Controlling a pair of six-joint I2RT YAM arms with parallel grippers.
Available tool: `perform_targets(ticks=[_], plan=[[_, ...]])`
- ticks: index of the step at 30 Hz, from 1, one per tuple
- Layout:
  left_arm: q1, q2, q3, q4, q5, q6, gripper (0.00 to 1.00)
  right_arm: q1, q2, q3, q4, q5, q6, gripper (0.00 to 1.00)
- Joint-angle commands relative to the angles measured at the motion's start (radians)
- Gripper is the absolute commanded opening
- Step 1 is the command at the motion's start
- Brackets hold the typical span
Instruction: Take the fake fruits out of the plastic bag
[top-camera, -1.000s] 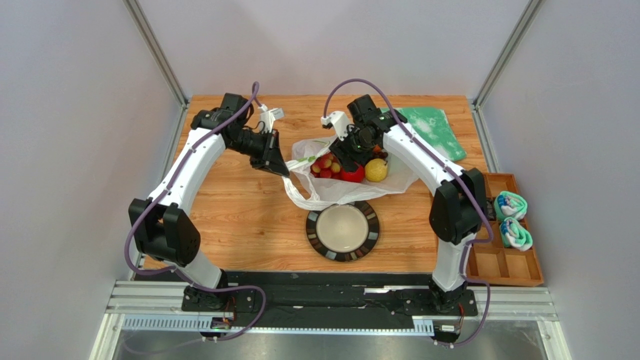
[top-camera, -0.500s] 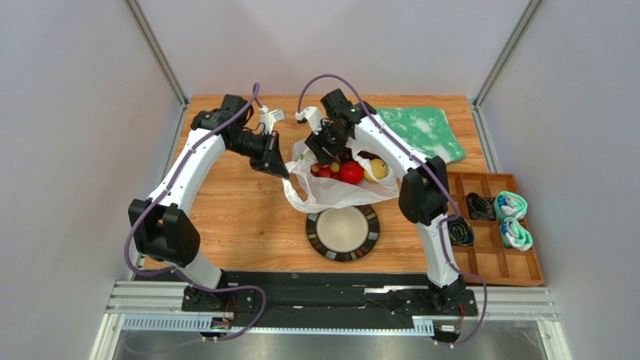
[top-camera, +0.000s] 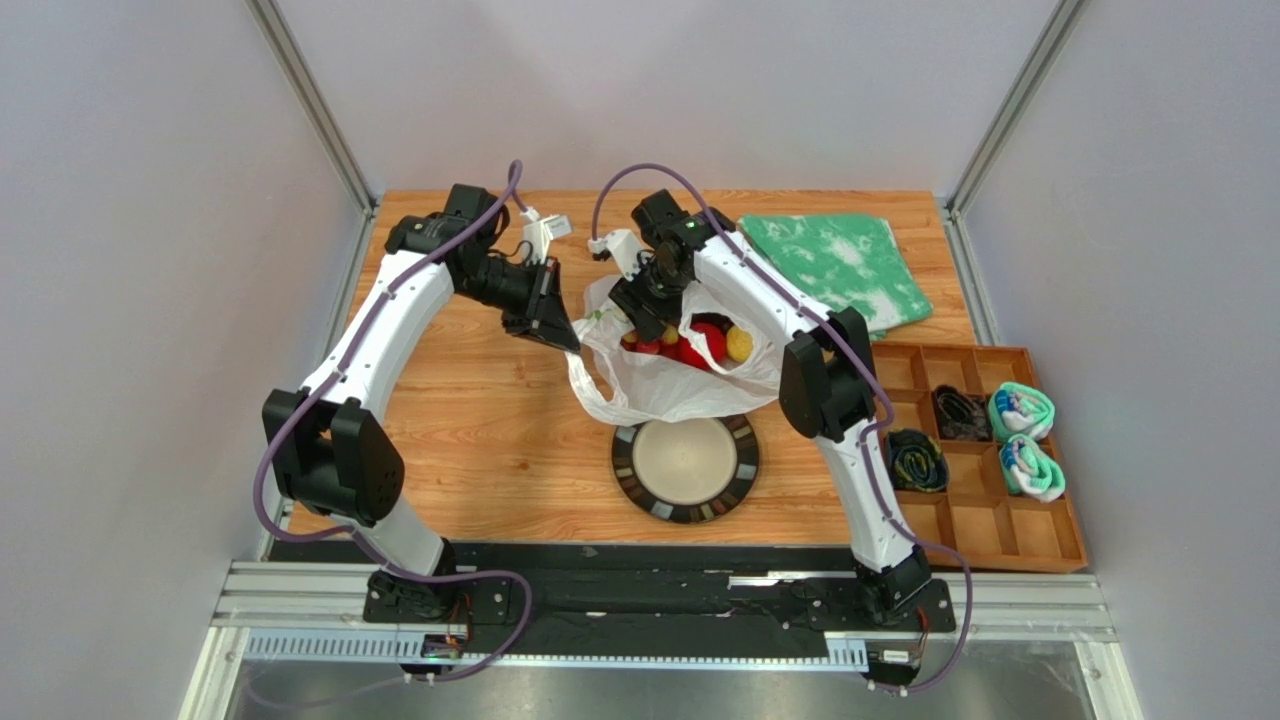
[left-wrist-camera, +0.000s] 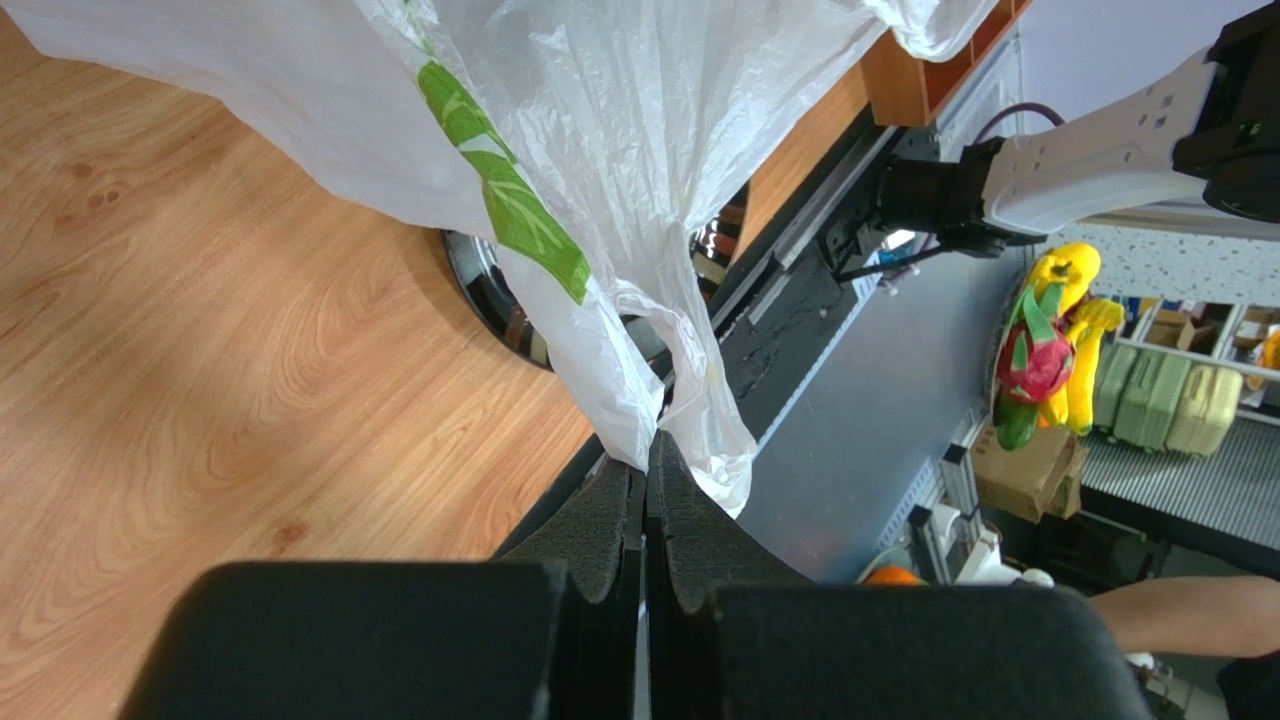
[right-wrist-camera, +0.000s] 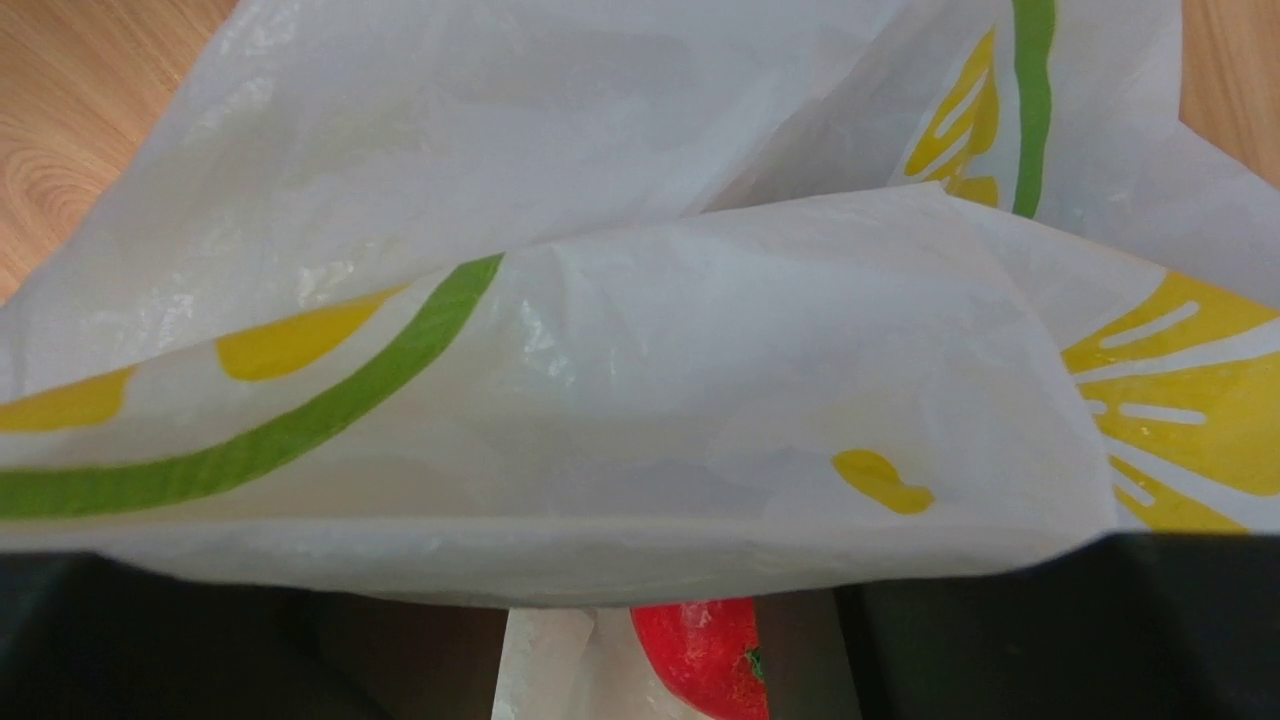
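Your left tool (top-camera: 564, 336) is pressed together on a twisted edge of the plastic bag (top-camera: 676, 387). In its wrist view the thin white film comes straight out of the closed tips and fans away from them, with a green print stripe on it. At that pinch the bag is lifted off the bench (top-camera: 481, 420). Its mouth opens toward your right tool (top-camera: 639, 312), which sits just across the opening from the left one, nose down into the bag.

Your right tool's fingers (right-wrist-camera: 135, 638) stand spread, one at each lower corner of its wrist view, with nothing clamped between them (a fold of film with yellow and green citrus prints lies across in front of the tips and hides most of what is beyond). In the gap just past the fingers you can see part of a red fruit (right-wrist-camera: 703, 657).

From above, the fruits are inside the bag: the red fruit is just beside the right tool, and a yellow fruit (top-camera: 738, 344) is a little further out on its right.

The plate (top-camera: 622, 468) lies on the bench toward the arm bases from both tools, just beside the bag's near edge. The green-and-white cloth (top-camera: 834, 263) lies flat, well off to the right tool's right.
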Motion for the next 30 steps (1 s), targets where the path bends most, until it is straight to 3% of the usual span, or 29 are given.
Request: perform_targets(ticks=[1,3,9,19,24,30], plan=[[0.003,-0.008,0.030,-0.007,0.023,0.033,0.00,-0.004,-0.016,0.038,0.014,-0.010,0.013,0.46],[0.003,-0.006,0.033,-0.006,0.024,0.033,0.00,-0.006,-0.060,0.007,0.038,-0.032,0.013,0.33],[0.003,0.008,0.087,0.014,0.013,0.026,0.00,-0.004,-0.203,-0.022,0.033,-0.096,-0.004,0.17],[0.023,0.162,0.385,0.016,-0.083,0.033,0.00,0.002,-0.430,-0.169,-0.126,-0.125,-0.064,0.12],[0.030,0.179,0.379,0.032,-0.036,0.028,0.00,0.005,-0.623,-0.235,-0.062,-0.165,-0.053,0.11],[0.030,0.152,0.333,0.029,-0.014,0.023,0.00,0.040,-0.711,-0.298,-0.020,-0.113,-0.023,0.11]])
